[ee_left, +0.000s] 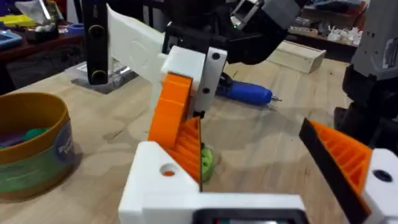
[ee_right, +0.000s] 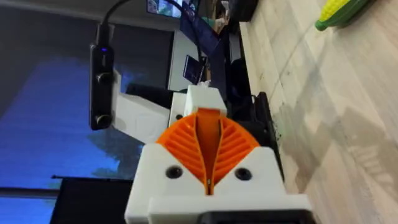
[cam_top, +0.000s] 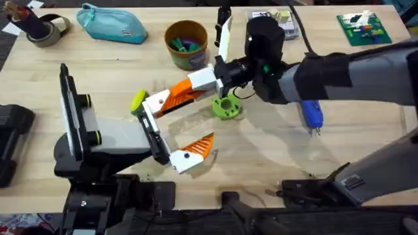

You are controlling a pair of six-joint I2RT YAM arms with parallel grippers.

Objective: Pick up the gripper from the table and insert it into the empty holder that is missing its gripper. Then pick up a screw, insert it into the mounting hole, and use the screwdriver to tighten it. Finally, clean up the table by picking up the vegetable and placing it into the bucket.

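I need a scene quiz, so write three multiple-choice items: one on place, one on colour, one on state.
1. Where is the vegetable? A in the bucket; B on the table; C in the pouch.
2. What colour is the screwdriver handle? A red; B blue; C black.
3. The right gripper is: A closed and empty; B lying flat on the table; C in the bucket.
Answers: B, it lies on bare wood; B, the handle shows bright blue; A, the fingers are closed on nothing above the table.
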